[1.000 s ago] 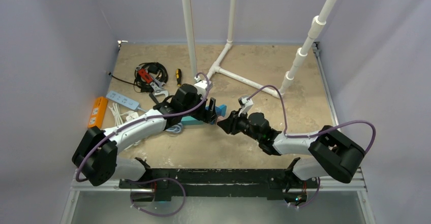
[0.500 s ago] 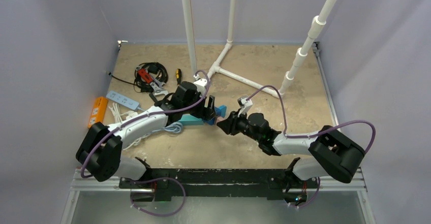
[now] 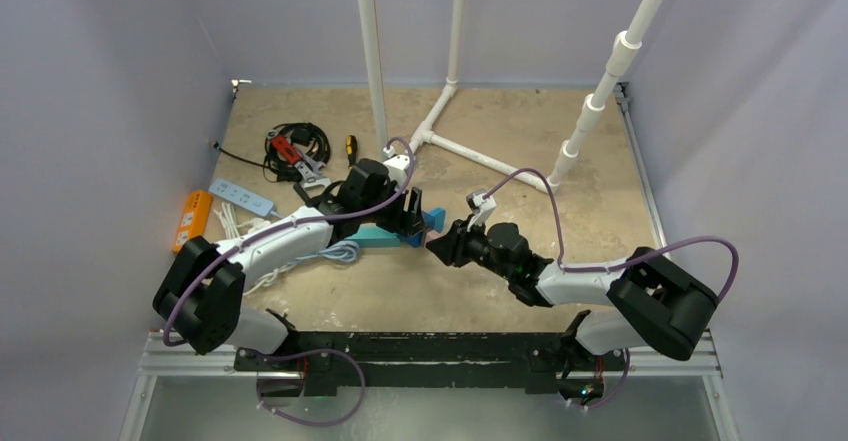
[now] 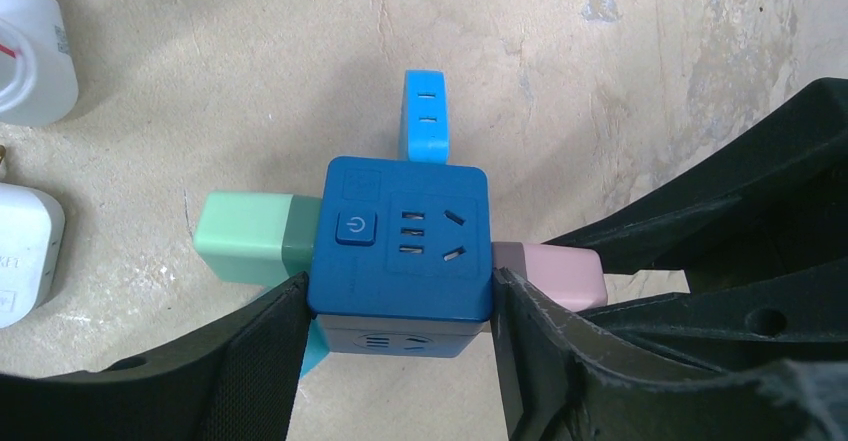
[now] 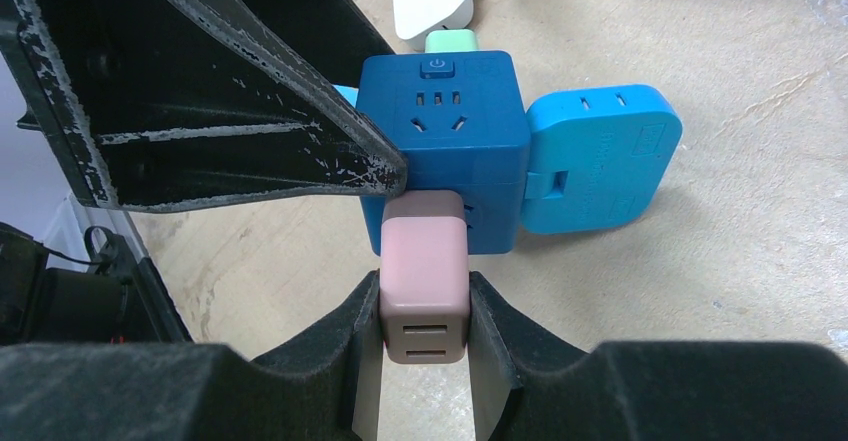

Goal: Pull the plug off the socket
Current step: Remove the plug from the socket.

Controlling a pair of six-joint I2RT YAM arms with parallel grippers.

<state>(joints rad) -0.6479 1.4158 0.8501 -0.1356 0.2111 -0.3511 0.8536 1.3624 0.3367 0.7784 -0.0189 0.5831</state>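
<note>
Pink plug (image 5: 424, 286) gripped, not yet out of its socket
Sits pushed into the side of the blue socket cube (image 4: 403, 236) held above the table (image 3: 450, 296); pinched between the right gripper (image 5: 424, 306) pads, cube clamped on both sides by the left gripper (image 4: 400, 296). Looks braced; leaves only the pull apart.

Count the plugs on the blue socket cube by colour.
green plug: 1
light blue plug: 1
pink plug: 1
Total: 3 on the blue socket cube; a light blue sliver under the cube is too hidden to count.
</note>
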